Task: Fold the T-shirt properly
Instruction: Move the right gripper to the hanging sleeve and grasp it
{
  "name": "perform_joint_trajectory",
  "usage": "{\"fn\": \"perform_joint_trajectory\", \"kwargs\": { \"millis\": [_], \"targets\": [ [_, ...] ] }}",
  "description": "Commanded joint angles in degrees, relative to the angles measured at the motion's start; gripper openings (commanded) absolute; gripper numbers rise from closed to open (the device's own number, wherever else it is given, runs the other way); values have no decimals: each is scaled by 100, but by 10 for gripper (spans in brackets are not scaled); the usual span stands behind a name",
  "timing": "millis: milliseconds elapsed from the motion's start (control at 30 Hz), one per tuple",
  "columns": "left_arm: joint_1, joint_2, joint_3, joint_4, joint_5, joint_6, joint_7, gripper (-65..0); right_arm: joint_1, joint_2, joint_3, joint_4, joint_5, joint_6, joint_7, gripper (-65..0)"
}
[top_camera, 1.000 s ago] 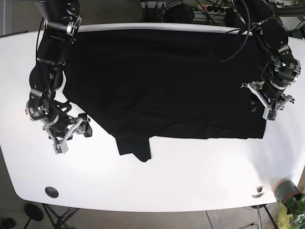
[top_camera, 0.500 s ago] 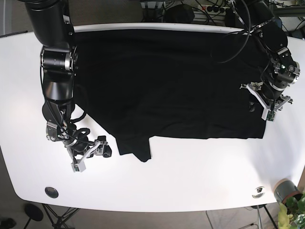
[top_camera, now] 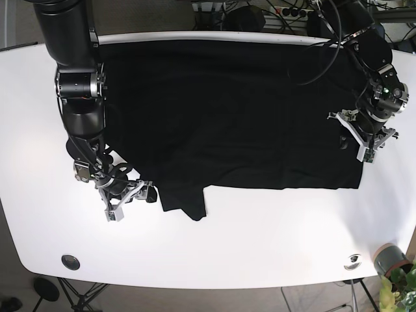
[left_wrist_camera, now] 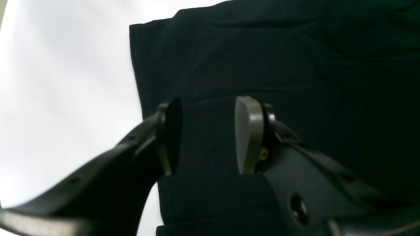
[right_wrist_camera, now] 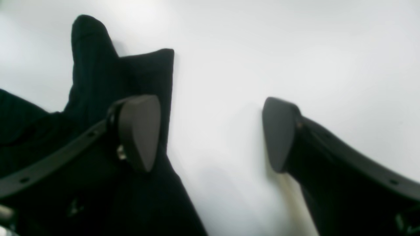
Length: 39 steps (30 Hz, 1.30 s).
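Meanwhile the right gripper has swept across the bare table and now sits just beside the sleeve that sticks out from the near edge of the shirt. A second ago it hung well off to the side of the cloth, and half a second ago it was still short of the sleeve; now the right wrist view shows one of its fingers over the dark fabric and the other over white table, spread wide with nothing between them. So this reads as an approach that has nearly arrived, with the sleeve edge lying in the open gap and no grasp yet made.

The left gripper has hardly shifted over the same span. It stays at the shirt's far side edge, near the bottom corner. Its wrist view shows its fingers narrowly parted with black cloth lying between and beneath them; whether they pinch a fold or merely hover over it I cannot tell.

The shirt itself lies spread flat across most of the table, unfolded, its outline unchanged across the three base views. By my judgement the fold has not begun: both arms are taking up their holds.
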Motion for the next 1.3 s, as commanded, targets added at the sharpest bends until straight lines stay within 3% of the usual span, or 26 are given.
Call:
{"fn": "perform_joint_trajectory", "kwargs": {
  "millis": [0,433,700,800,900,1000,1100,1267],
  "targets": [
    [-71,-86,-15,80,-81,12,-141,-399,110,-122,-22,58,35,30,42,-184],
    [-62,-95,-24,80,-81,12,-141,-399,22,-624,-22,58,26,21,42,-184],
    [-62,-104,-32,80,-81,12,-141,-399,40,-711,-22,58,35,21,42,-198],
    [-62,-104,-129,80,-72,12,-141,-399,49,-755,-22,58,35,21,42,-282],
    [-106,-104,-208,-69,-54,12,-141,-399,49,-764,-22,58,35,21,42,-414],
    [-326,-95,-208,-456,376,12,-149,-399,57,-764,-22,67,35,21,42,-544],
    [-704,-77,-217,-790,825,157,-149,-397,66,-764,-22,67,35,21,42,-625],
    [-1275,-95,-217,-1502,1203,676,-519,-396,66,-755,-22,76,35,21,42,-628]
  ]
}}
